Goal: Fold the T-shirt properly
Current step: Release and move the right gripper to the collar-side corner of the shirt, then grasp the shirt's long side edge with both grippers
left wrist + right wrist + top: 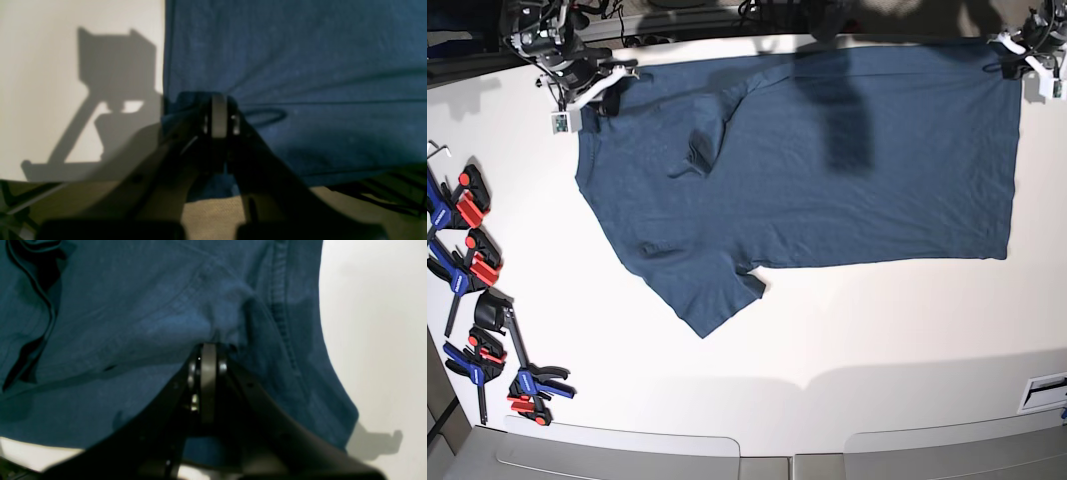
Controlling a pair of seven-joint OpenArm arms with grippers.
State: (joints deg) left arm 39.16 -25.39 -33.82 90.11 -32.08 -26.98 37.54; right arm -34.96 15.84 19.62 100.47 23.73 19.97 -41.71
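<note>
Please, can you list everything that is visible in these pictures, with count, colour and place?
dark navy-blue short-sleeved cotton T-shirt: one, navy blue, spread flat across the far half of the table, one sleeve pointing toward the near side.
white table: one, white, under everything.
small red, blue and black clamps: several, exact count unclear, along the table's left edge in the base view.
left pincer: one, black, shut on the T-shirt's edge, top right corner of the base view.
right pincer: one, black, shut on the T-shirt, top left of the base view.
</note>
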